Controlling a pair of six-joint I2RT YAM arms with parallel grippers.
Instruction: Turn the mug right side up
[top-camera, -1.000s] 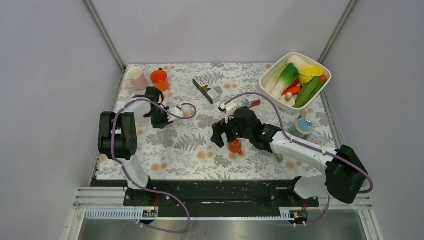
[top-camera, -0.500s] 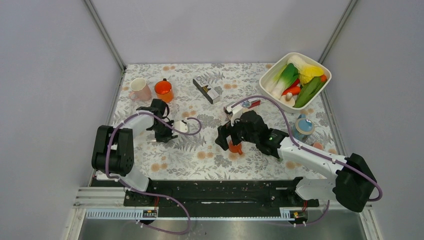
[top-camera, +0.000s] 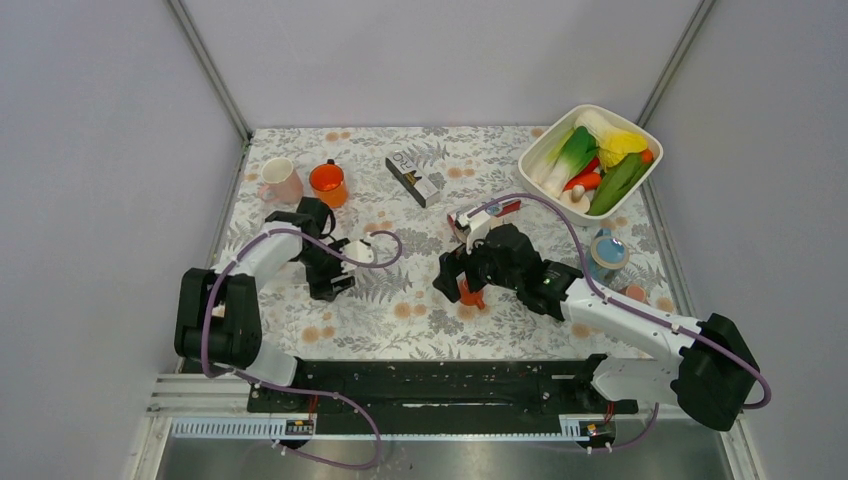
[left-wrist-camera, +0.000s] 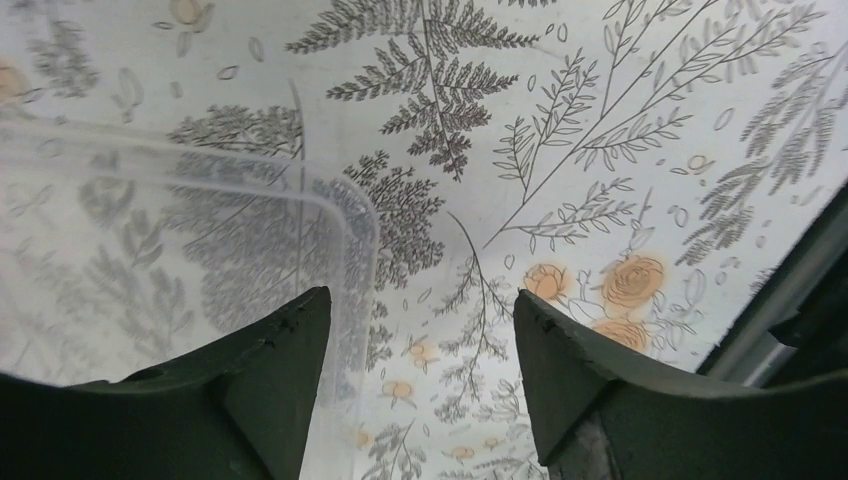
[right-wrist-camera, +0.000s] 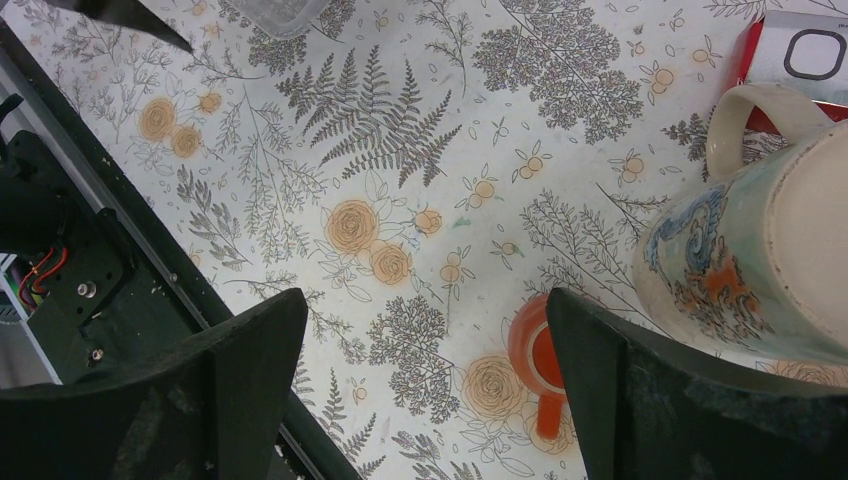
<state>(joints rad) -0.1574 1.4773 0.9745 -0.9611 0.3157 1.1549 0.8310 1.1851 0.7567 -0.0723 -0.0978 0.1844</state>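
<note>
Presently the right hand (right-wrist-camera: 425, 298) is held fully spread above the bench (right-wrist-camera: 380, 120), with nothing grasped. The small orange mug (right-wrist-camera: 533, 352) is seen resting on the bench between the two fingers, nearer one finger than the other, with its handle turned back toward the wrist. Whether its mouth faces up or down cannot be told. Just outside that nearer finger a larger painted mug (right-wrist-camera: 720, 270) is found. A flat pale face is uppermost on it, and its handle is pointed away from the hand, toward a red-and-white box (right-wrist-camera: 800, 50) ahead. The left hand (left-wrist-camera: 418, 298) is likewise released, with patterned bench showing between its fingers. A clear plastic container (left-wrist-camera: 355, 215) is seen ahead of one finger, its rounded corner showing just past the fingertip.
</note>
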